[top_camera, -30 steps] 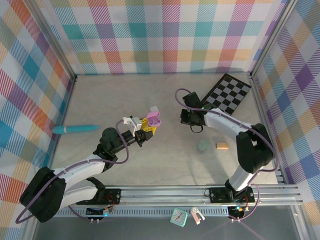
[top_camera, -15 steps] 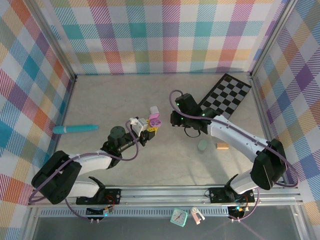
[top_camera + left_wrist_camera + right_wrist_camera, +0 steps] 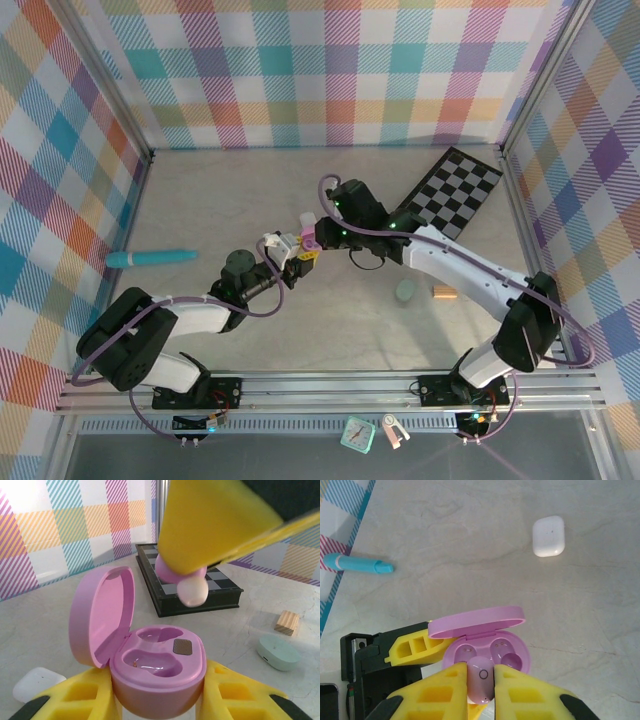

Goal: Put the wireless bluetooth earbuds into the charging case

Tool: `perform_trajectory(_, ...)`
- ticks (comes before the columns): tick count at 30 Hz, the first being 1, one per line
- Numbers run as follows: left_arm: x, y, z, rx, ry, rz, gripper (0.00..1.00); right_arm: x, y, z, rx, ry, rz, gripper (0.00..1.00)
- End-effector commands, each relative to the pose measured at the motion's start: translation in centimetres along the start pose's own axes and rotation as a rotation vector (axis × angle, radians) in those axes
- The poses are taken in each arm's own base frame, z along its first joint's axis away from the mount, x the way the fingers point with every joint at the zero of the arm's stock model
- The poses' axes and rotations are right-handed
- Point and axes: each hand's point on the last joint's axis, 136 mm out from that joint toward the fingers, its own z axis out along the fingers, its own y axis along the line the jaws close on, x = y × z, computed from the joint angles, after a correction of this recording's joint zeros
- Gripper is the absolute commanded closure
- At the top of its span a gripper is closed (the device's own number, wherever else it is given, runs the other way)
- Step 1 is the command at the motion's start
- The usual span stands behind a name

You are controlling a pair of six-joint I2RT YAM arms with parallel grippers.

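Note:
A lilac charging case (image 3: 157, 665) stands with its lid (image 3: 100, 612) hinged up, and my left gripper (image 3: 157, 700) is shut on its base, yellow fingers (image 3: 82, 700) on either side. Both sockets look empty in the left wrist view. Just above the case hangs one lilac earbud (image 3: 481, 677), with my right gripper (image 3: 480, 672) shut on it; the same earbud (image 3: 191, 587) pokes out below the right gripper's yellow fingers (image 3: 215, 525). From above, the case (image 3: 308, 233) sits mid-table where the left gripper (image 3: 297, 257) and right gripper (image 3: 320, 238) meet.
A white case (image 3: 270, 241) lies just behind the grippers. A mint green case (image 3: 405, 291) and a small wooden block (image 3: 443, 292) lie to the right. A checkerboard (image 3: 455, 190) sits at the back right, and a teal pen (image 3: 150, 258) at the left.
My right arm has swung left with the earbud, from beside the checkerboard to right over the open case. The left gripper has moved slightly down, still holding the case.

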Motion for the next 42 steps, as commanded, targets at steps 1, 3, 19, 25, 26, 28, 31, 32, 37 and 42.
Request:
perform_trajectory(1, -2.5, 0.4, 0.4, -0.004, -0.085, 0.031, 0.75, -0.4, 1.5, 0.6, -0.043, 0.003, -0.028, 0.83)
perform_trajectory(3, -2.5, 0.3, 0.4, 0.001, -0.088, 0.029, 0.75, -0.2, 1.8, 1.0, -0.047, 0.014, -0.033, 0.82)
perform_trajectory(19, -2.9, 0.4, 0.1, -0.004, -0.102, 0.028, 0.75, 1.1, 2.1, 2.5, -0.053, 0.073, -0.044, 0.81)
perform_trajectory(25, -2.9, 0.3, 0.0, -0.002, -0.105, 0.029, 0.75, 1.3, 2.6, 2.2, -0.081, 0.080, -0.052, 0.72)
perform_trajectory(26, -3.0, 0.3, 0.0, -0.006, -0.109, 0.030, 0.75, 1.3, 2.7, 2.0, -0.083, 0.074, -0.053, 0.69)
perform_trajectory(28, -3.1, 0.3, -0.1, -0.008, -0.119, 0.030, 0.75, 1.1, 2.5, 1.4, -0.079, 0.056, -0.055, 0.63)
perform_trajectory(31, -3.3, 0.5, -0.4, -0.019, -0.130, 0.026, 0.75, 0.8, 2.1, 0.3, -0.064, 0.019, -0.062, 0.60)
perform_trajectory(32, -3.2, 0.5, -0.5, -0.023, -0.129, 0.025, 0.75, 0.7, 1.9, -0.1, -0.060, 0.008, -0.065, 0.59)
perform_trajectory(37, -2.9, 1.1, -1.3, -0.049, -0.122, 0.018, 0.75, 0.4, 0.0, -2.6, -0.010, -0.087, -0.067, 0.53)
perform_trajectory(42, -2.7, 1.1, -2.1, -0.048, -0.104, 0.016, 0.75, -0.2, -4.3, -4.1, 0.065, -0.182, 0.023, 0.49)
